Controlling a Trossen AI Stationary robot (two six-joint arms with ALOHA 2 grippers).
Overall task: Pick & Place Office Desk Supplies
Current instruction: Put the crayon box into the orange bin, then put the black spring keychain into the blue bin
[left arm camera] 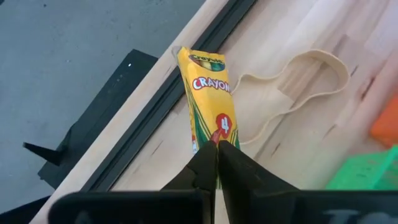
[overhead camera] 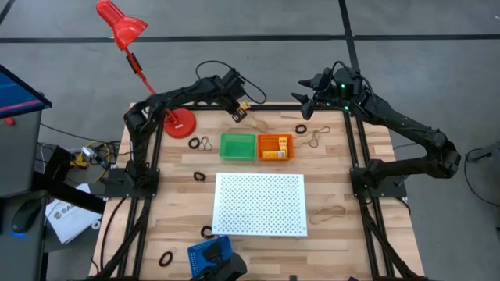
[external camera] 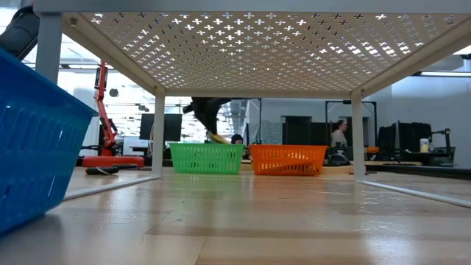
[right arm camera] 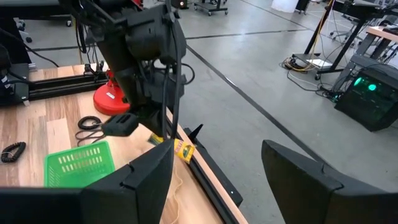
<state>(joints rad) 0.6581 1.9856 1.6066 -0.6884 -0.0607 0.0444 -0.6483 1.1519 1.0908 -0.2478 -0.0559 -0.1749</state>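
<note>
A yellow crayon box [left arm camera: 208,99] is in my left gripper [left arm camera: 217,155], which is shut on it near the table's far edge, behind the green tray [overhead camera: 237,146]. The high view shows the same gripper [overhead camera: 238,112] with the box [overhead camera: 244,105] at its tip. A tan rubber-band loop [left arm camera: 298,81] lies flat on the wood beside it. My right gripper [right arm camera: 217,168] hovers open and holds nothing at the far right [overhead camera: 306,100]. Small yellow items lie in the orange tray [overhead camera: 275,147]. My left gripper pinches the near end of the crayon box [left arm camera: 214,140] between its two fingers. The fingers slant down toward the table's far edge and lie along the box. The box sticks out past the fingertips, tilted, and looks clear of the table [right arm camera: 182,149].
A white perforated board [overhead camera: 259,204] stands on legs at mid-table. A red desk lamp's base [overhead camera: 181,122] sits at the far left, and a blue basket [overhead camera: 209,254] at the near edge. Black loops [overhead camera: 194,144] [overhead camera: 301,129] and a tan band [overhead camera: 328,211] lie scattered.
</note>
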